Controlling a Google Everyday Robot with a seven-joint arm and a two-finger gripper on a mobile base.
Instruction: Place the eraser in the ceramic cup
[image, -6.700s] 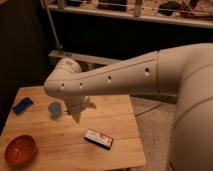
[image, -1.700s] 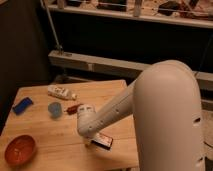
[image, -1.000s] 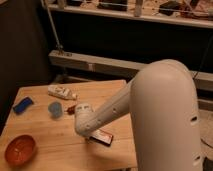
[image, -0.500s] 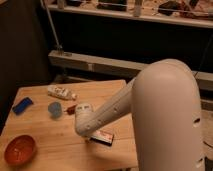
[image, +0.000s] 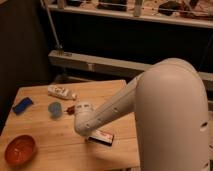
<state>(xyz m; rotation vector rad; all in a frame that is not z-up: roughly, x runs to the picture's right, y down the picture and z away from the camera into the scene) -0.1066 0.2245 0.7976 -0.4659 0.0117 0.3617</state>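
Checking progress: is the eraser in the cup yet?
No, the eraser lies on the table by the claw, apart from the cup.

The pale wooden table top looks smooth and matt. The big white robot arm has a smooth, plastic-looking shell with a soft sheen. Its white, smooth gripper sits low over the flat black eraser with a white papery label. The wide orange-red bowl looks glazed. The small pale-blue ceramic cup looks duller.
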